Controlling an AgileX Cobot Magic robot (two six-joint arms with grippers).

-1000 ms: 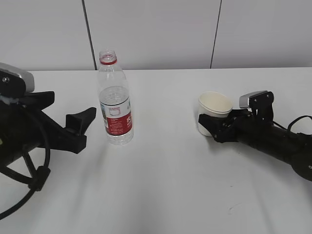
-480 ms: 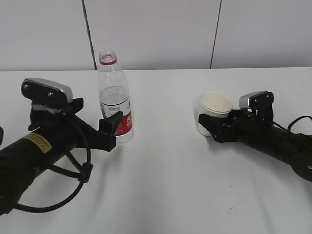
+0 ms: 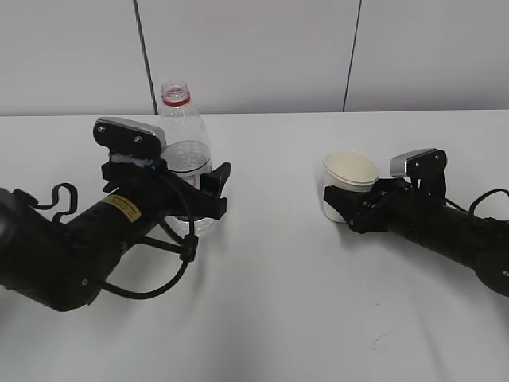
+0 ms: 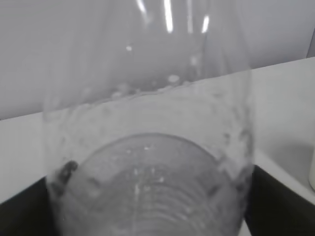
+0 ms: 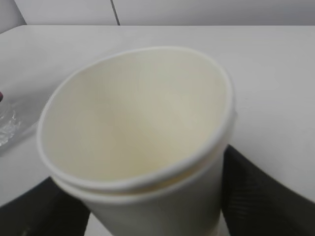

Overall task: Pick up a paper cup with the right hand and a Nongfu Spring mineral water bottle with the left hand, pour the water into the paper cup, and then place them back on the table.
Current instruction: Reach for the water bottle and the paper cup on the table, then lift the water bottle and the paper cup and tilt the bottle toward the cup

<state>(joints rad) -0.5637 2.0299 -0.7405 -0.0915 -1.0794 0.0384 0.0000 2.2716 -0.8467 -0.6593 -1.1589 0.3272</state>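
The clear Nongfu Spring mineral water bottle [image 3: 184, 127] stands upright on the white table [image 3: 278, 278], uncapped, with water [image 3: 188, 157] in its lower part. My left gripper [image 3: 199, 189] is open with one finger on each side of the bottle's labelled lower half. In the left wrist view the bottle [image 4: 147, 147] fills the space between the jaws of the left gripper [image 4: 150, 206]. My right gripper [image 3: 340, 208] is shut on the lower part of the cream paper cup [image 3: 350, 171], which is empty and leans slightly. The right wrist view shows the cup [image 5: 142, 123] between the jaws of the right gripper [image 5: 147, 211].
A grey panelled wall [image 3: 254, 48] rises behind the table's far edge. Loose black cables [image 3: 159, 270] hang from the left arm onto the table. The two arms are well apart, with bare table between them.
My left arm has swung in from the left until its jaws stand around the bottle. The right arm and the cup have not moved.
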